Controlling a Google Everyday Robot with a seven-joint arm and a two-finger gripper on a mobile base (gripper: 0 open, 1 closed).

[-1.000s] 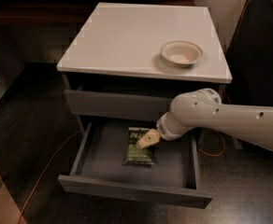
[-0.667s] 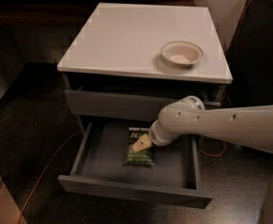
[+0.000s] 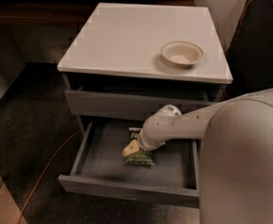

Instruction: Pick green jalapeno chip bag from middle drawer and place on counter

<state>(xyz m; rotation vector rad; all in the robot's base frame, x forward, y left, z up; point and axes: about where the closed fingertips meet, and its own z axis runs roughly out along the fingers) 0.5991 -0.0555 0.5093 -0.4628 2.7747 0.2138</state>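
The green jalapeno chip bag (image 3: pixel 143 157) lies flat in the open middle drawer (image 3: pixel 106 150), about midway between its left and right edges. The gripper (image 3: pixel 131 148) is low over the bag's left side (I cannot tell if it is wide or closed). It should pinch the bag softly, lift straight up, then go to a bare corner of the counter (image 3: pixel 122 36), away from the bowl (image 3: pixel 181 53).
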